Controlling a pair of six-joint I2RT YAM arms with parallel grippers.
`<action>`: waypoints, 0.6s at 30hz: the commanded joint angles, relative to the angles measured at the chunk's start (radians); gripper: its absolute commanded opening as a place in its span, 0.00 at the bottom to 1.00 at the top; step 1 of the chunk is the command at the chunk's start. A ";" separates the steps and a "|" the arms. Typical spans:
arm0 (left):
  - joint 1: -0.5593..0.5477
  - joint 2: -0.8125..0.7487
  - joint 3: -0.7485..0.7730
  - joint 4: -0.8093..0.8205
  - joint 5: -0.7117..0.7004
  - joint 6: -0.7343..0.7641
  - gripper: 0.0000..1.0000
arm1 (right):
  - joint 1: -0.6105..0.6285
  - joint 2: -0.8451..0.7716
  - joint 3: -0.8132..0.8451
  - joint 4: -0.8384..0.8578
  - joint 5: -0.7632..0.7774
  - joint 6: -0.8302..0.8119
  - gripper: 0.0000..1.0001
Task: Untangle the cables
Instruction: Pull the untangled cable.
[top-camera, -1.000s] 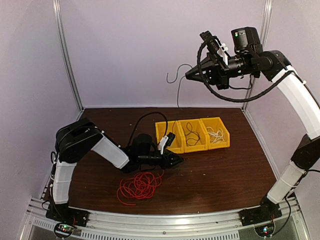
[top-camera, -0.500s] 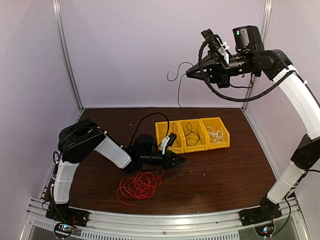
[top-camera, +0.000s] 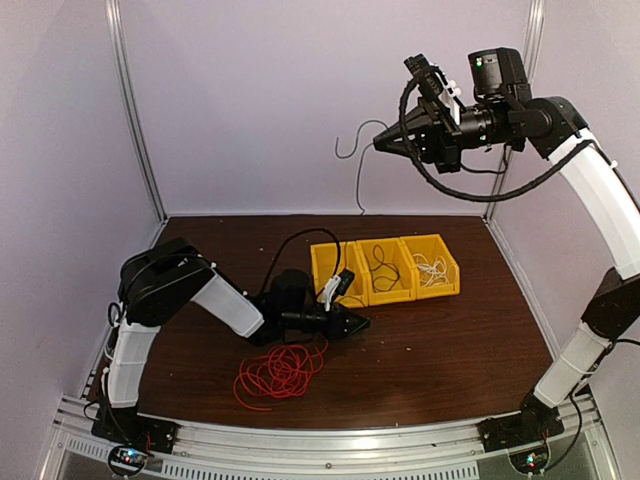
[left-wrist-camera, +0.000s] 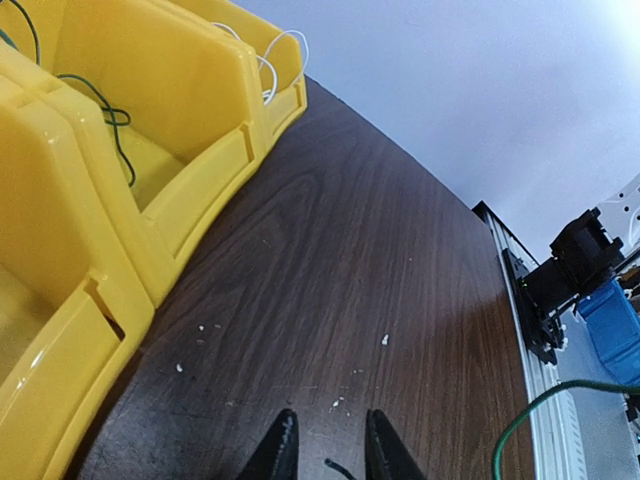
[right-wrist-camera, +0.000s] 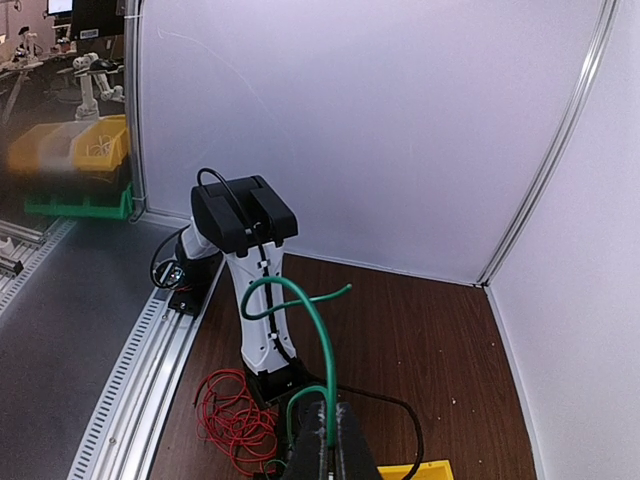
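1. Red cable (top-camera: 283, 370). It lies nearest my bases, bunched in many loose loops on the table (top-camera: 440, 350). I judge it light, limp and a little springy. The loops will probably drag on one another, so the hold should be on a free end or an outer loop at the pile's edge, not on the centre. Count: one.

2. Left fingers (left-wrist-camera: 280, 450). They sit low over the table just beyond the red pile, pointing right along the front of the bins and slightly spread, with a narrow gap. A short dark stub shows in that gap. I cannot tell what it is or whether it is touched.

3. Yellow bins (top-camera: 388, 292). Count: three, side by side. The left one shows a thin dark strand at its front edge. The middle one holds a dark strand (top-camera: 380, 268). The right one holds the white cable (top-camera: 432, 267), one piece in small loops. It is thin, and I expect it to lift out without effort.

4. Right fingers (right-wrist-camera: 352, 455). They are raised high above the bins and pressed together on the green cable (right-wrist-camera: 330, 380). The cable arcs stiffly above the pinch and hangs straight below it. It holds its curve, so it looks stiffer than the red one. I cannot tell whether the strand in the middle bin is its lower part, so the count is three cables or four.
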 joint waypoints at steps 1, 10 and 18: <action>0.004 0.019 0.018 0.027 0.004 0.006 0.20 | 0.006 0.005 0.025 -0.009 0.015 -0.010 0.00; 0.003 0.008 0.003 0.032 -0.013 0.002 0.00 | 0.006 -0.001 0.024 -0.015 0.040 -0.022 0.00; 0.065 -0.262 -0.179 -0.084 -0.143 0.054 0.00 | -0.082 -0.030 -0.017 -0.042 0.115 -0.059 0.00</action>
